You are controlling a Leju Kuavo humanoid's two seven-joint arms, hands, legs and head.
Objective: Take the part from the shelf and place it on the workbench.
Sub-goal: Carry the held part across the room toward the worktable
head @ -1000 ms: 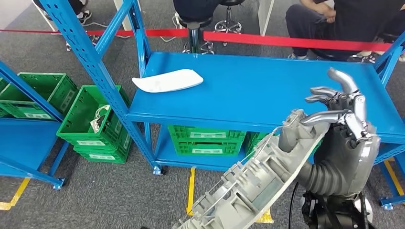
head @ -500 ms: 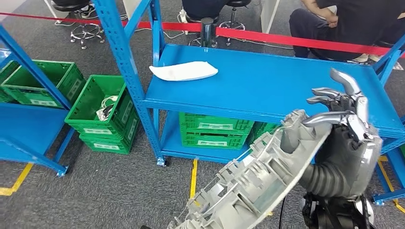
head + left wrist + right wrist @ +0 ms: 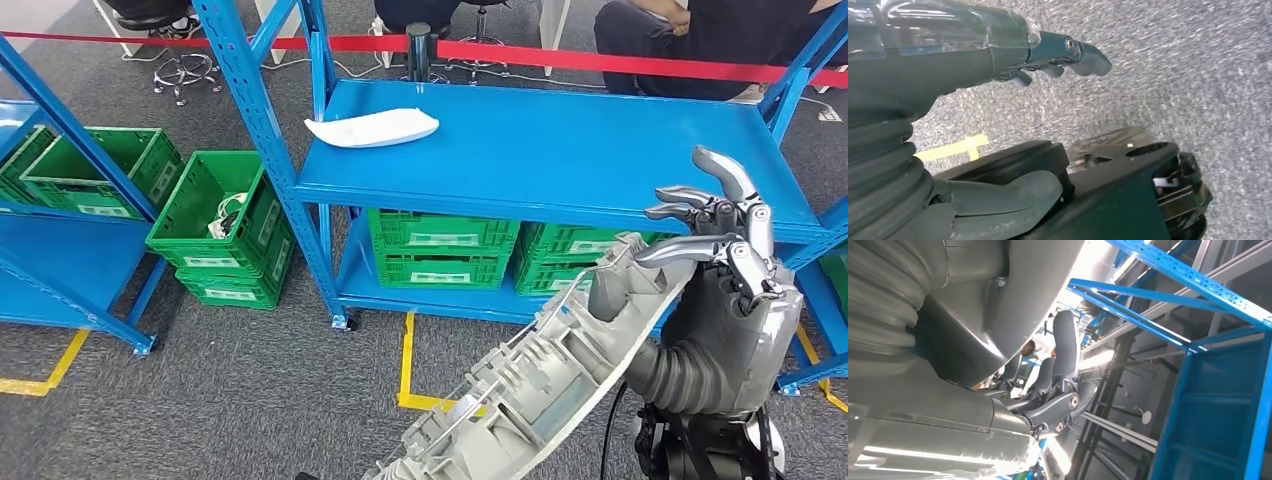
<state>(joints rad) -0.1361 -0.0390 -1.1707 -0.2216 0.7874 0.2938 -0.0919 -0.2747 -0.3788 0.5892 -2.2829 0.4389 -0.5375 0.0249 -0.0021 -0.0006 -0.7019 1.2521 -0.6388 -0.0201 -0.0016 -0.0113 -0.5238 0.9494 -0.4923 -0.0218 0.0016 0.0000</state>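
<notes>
Our right hand (image 3: 715,240) clamps the upper end of the long grey part (image 3: 540,385), short of the blue workbench (image 3: 560,150). It looks stiff, light, unwieldy; we would grip mid-length. Left hand (image 3: 1058,57) hangs with fingers curled.

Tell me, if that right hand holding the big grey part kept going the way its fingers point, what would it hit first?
Probably the blue workbench top. The right hand, gripping the grey part, points up and forward over its near edge. Depth is hard to judge, so it might pass just above the surface.
</notes>
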